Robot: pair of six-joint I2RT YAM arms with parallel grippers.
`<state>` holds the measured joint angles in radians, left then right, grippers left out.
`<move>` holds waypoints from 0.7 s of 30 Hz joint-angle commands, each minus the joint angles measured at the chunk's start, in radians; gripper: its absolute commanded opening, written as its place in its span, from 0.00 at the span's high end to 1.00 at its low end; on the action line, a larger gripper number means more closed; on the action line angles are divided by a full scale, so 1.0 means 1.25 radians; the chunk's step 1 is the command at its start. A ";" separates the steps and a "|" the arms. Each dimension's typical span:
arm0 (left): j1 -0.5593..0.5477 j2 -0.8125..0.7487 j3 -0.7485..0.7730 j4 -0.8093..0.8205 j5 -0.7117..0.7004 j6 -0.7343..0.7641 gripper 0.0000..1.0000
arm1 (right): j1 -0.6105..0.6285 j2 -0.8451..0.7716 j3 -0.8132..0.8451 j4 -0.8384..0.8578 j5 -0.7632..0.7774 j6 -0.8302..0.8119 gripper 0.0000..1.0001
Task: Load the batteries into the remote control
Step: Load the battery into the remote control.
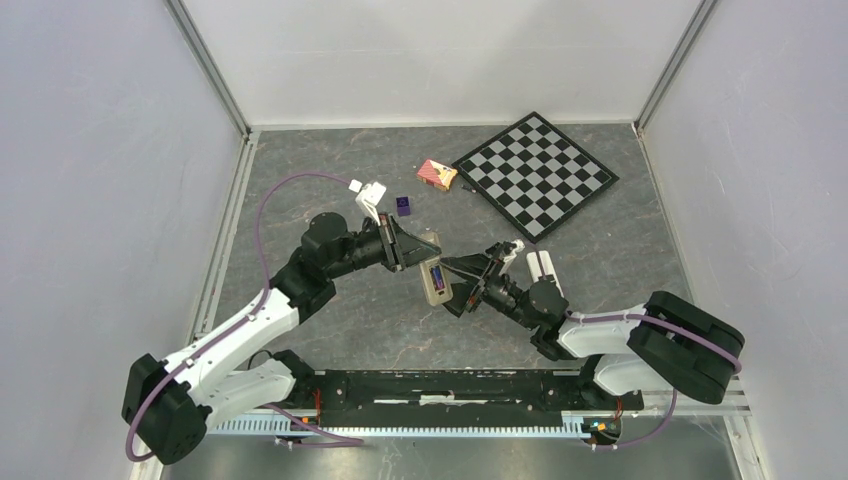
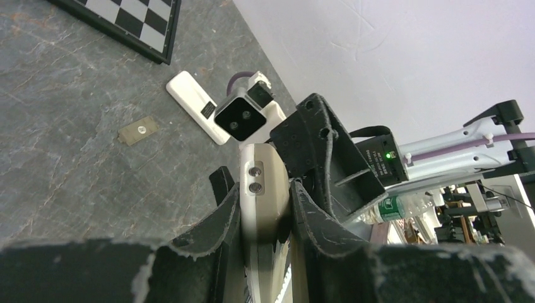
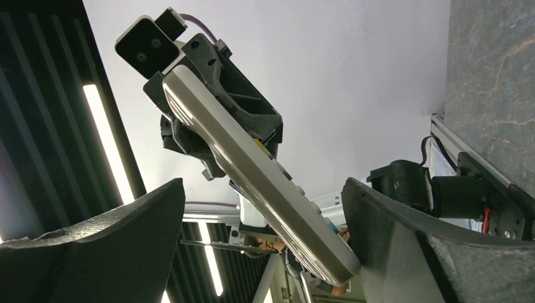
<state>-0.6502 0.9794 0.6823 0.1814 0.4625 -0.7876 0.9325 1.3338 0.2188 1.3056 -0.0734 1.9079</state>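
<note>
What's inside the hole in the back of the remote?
One purple-blue battery shows inside the remote, which the left hand grips. The rest of the hole is too dark and small to tell if another is there.

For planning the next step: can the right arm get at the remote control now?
Probably yes: the left end effector holds the remote control up, and the open right end effector faces it with nothing between.

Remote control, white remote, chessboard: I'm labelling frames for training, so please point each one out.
remote control (image 3: 252,172): right wrist view, middle of its long body.
white remote (image 2: 192,101): left wrist view, middle of its white body.
chessboard (image 1: 535,175): top view, centre of the board.
</note>
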 commanded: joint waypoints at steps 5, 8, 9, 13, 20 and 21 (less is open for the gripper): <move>0.002 0.030 0.047 -0.080 -0.009 0.051 0.98 | -0.014 -0.027 0.005 0.056 0.007 -0.080 0.02; 0.002 0.040 0.061 -0.097 -0.007 0.058 0.98 | -0.017 -0.031 0.009 0.018 0.001 -0.119 0.02; 0.002 0.042 0.065 -0.104 -0.004 0.060 0.98 | -0.021 -0.035 0.014 -0.011 -0.003 -0.139 0.02; 0.002 0.052 0.081 -0.131 -0.009 0.068 0.98 | -0.027 -0.058 0.033 -0.105 -0.003 -0.231 0.04; 0.002 0.048 0.090 -0.135 -0.050 0.053 0.98 | -0.031 -0.111 0.034 -0.212 0.000 -0.455 0.02; 0.002 0.048 0.091 -0.131 -0.058 0.049 0.98 | -0.032 -0.110 0.032 -0.219 -0.010 -0.472 0.02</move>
<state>-0.6502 1.0470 0.7418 0.0051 0.4347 -0.7502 0.8993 1.2175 0.2337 1.0843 -0.0811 1.5047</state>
